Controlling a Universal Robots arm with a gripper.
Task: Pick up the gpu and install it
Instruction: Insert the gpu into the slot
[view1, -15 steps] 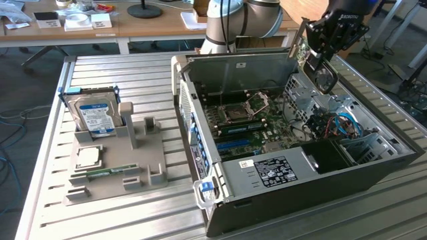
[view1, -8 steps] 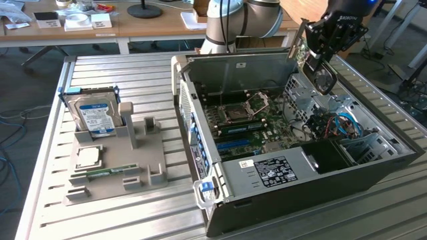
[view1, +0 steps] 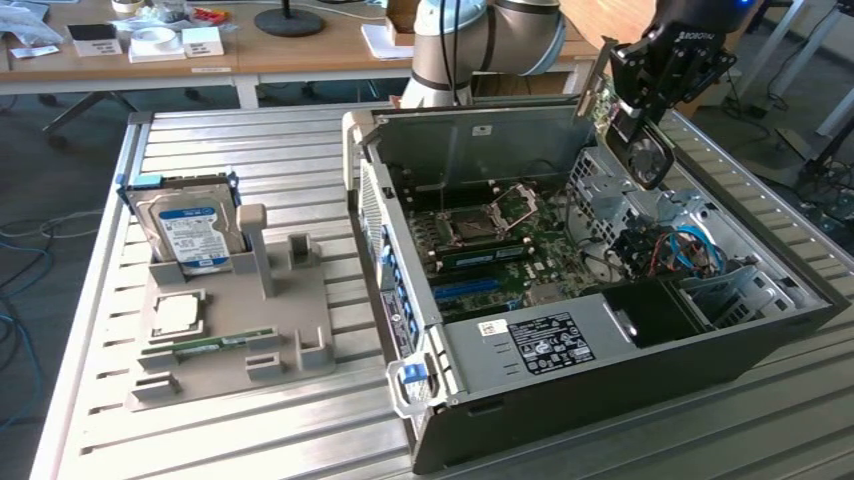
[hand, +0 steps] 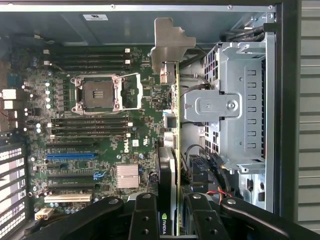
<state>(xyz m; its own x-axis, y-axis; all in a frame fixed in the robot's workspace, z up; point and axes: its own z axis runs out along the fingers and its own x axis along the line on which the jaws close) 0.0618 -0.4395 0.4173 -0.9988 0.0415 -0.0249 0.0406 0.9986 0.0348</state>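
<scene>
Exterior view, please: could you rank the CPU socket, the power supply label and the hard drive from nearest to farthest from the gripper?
1. CPU socket, inside the case, closest to the gripper, which holds the gpu.
2. Power supply label, at the case's end nearer the camera.
3. Hard drive, upright in the grey holder on the exterior view's left.

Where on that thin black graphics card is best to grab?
Probably pinch the gpu across its two flat faces, near the middle of its length, as the gripper does here. It is thin and edge-on, so fingers close from either side.
</scene>
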